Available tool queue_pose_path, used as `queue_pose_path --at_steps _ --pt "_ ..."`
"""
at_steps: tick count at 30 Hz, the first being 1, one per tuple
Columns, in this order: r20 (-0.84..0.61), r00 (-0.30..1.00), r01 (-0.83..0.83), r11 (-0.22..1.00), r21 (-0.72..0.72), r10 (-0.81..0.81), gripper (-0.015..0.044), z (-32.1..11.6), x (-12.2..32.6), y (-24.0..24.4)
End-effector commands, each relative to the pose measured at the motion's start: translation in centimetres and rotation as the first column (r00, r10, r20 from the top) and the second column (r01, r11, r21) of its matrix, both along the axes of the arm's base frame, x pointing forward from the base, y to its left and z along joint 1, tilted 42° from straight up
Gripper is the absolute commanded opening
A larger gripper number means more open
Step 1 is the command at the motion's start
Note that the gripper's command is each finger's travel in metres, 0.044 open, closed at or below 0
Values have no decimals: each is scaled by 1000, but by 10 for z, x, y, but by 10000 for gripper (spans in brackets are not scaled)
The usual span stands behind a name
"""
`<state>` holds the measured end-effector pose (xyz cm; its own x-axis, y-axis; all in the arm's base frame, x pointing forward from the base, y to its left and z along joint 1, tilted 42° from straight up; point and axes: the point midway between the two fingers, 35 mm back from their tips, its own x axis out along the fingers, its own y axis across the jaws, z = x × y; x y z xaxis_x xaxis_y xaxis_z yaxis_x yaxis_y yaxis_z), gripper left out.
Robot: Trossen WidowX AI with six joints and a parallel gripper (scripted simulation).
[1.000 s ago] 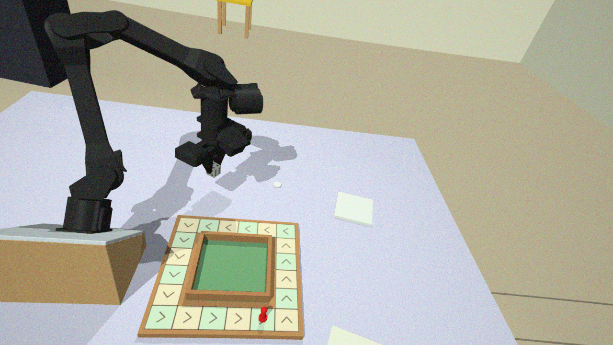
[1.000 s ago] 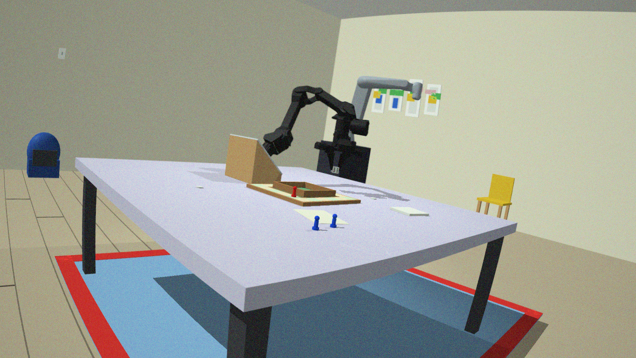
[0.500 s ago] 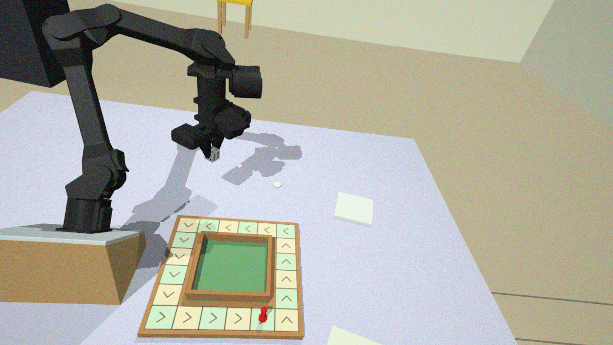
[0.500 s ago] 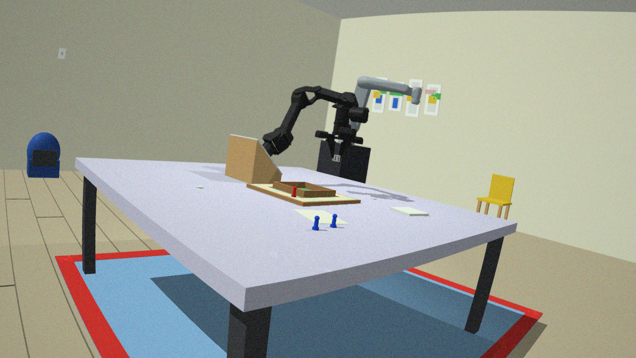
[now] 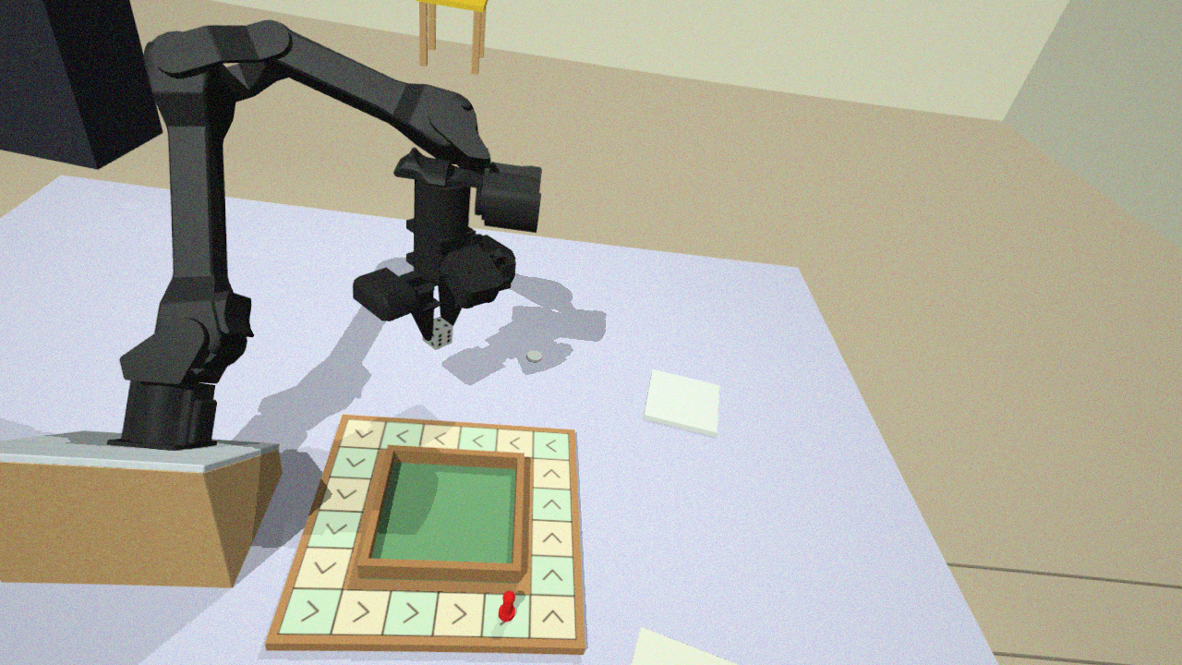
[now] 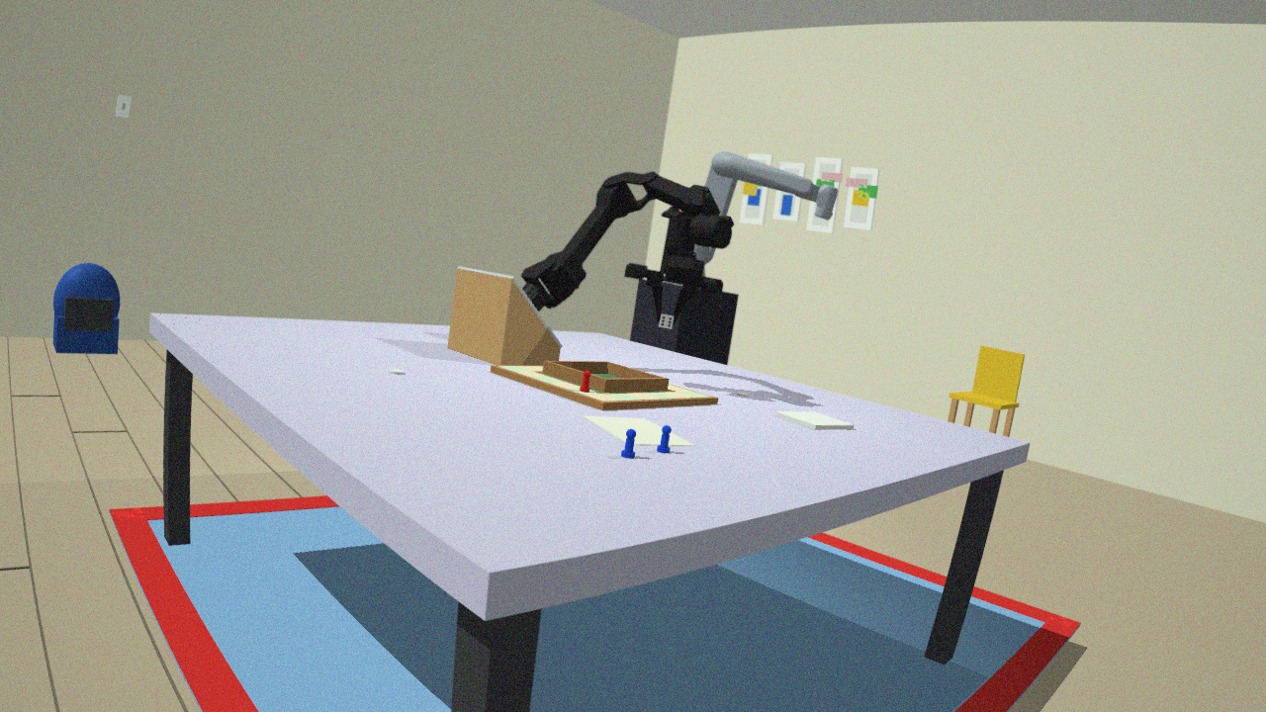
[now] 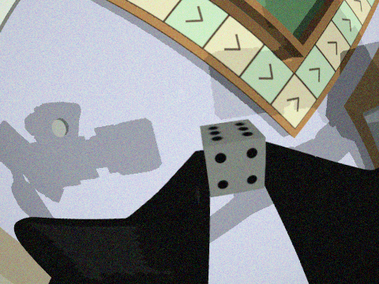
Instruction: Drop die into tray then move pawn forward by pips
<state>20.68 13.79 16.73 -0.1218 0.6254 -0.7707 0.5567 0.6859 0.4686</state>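
My gripper (image 5: 438,324) (image 7: 230,155) is shut on the grey-white die (image 5: 440,332) (image 6: 667,321) (image 7: 236,158) and holds it in the air above the table, beyond the board's far edge in the top view. In the wrist view one die face shows four pips and another shows six. The board (image 5: 425,644) (image 6: 659,403) has a ring of arrowed squares around the brown-walled dice tray (image 5: 440,565) (image 6: 631,384), whose green floor holds nothing. The red pawn (image 5: 507,608) (image 6: 585,381) stands upright on the near row, on the green square just before the near right corner square.
A small pale disc (image 5: 534,356) (image 7: 59,128) lies beyond the board. A pale slab (image 5: 682,403) (image 6: 815,420) lies to its right. Two blue pawns (image 6: 629,443) (image 6: 665,439) stand by a pale sheet (image 6: 633,428) (image 5: 673,649). The arm's wooden base block (image 5: 107,525) (image 6: 482,313) is left of the board.
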Motion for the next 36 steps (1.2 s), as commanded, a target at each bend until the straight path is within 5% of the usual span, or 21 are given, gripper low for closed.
queue_pose_path --at_steps 1,27,36 --pt "-50 998 47 999 -14 -47 0 -16 9 -9" --pt "-413 733 507 839 -197 -540 0 -130 64 -98" --pt "-432 690 536 811 -235 -581 0 -142 64 -106"
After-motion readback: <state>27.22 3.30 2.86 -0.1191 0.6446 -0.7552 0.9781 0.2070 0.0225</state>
